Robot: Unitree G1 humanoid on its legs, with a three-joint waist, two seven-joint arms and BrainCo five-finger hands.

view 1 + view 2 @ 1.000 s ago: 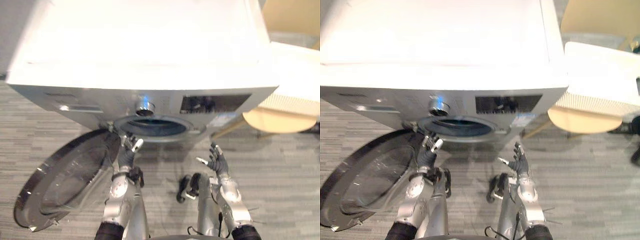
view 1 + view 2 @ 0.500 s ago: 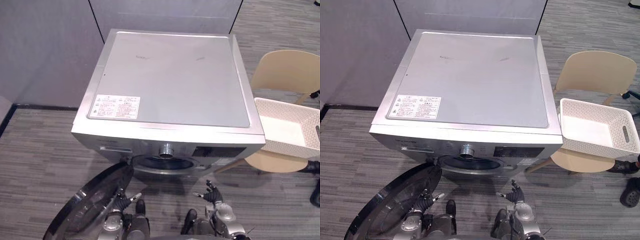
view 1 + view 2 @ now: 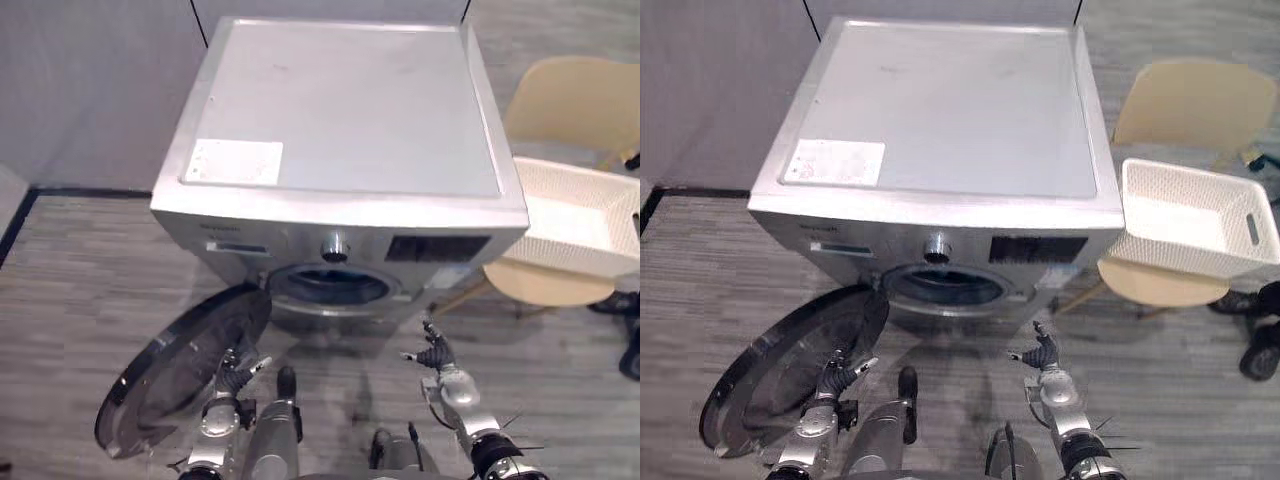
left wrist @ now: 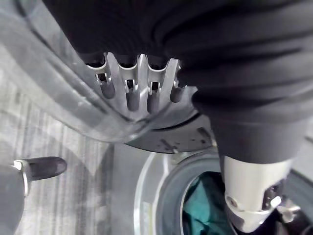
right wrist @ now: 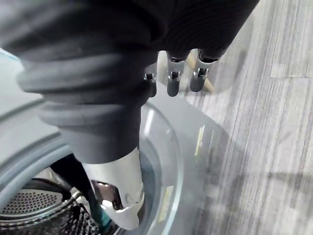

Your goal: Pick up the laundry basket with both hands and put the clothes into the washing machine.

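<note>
The silver washing machine stands in front of me with its round door swung open to the left. Its drum opening is uncovered, and a teal cloth lies inside. My left hand is low beside the door's edge, fingers relaxed and holding nothing. My right hand hovers below the right side of the opening, its fingers also loose and empty. The white laundry basket sits on a beige chair to the machine's right, away from both hands, and looks empty.
The open door takes up the floor at lower left. The chair with the basket stands close against the machine's right side. Dark objects lie on the grey floor at the right edge. A grey partition wall runs behind the machine on the left.
The camera has pulled back from the close view of the drum and since tilted down slightly. Both hands stay empty below the opening, the right one now raised a little.
</note>
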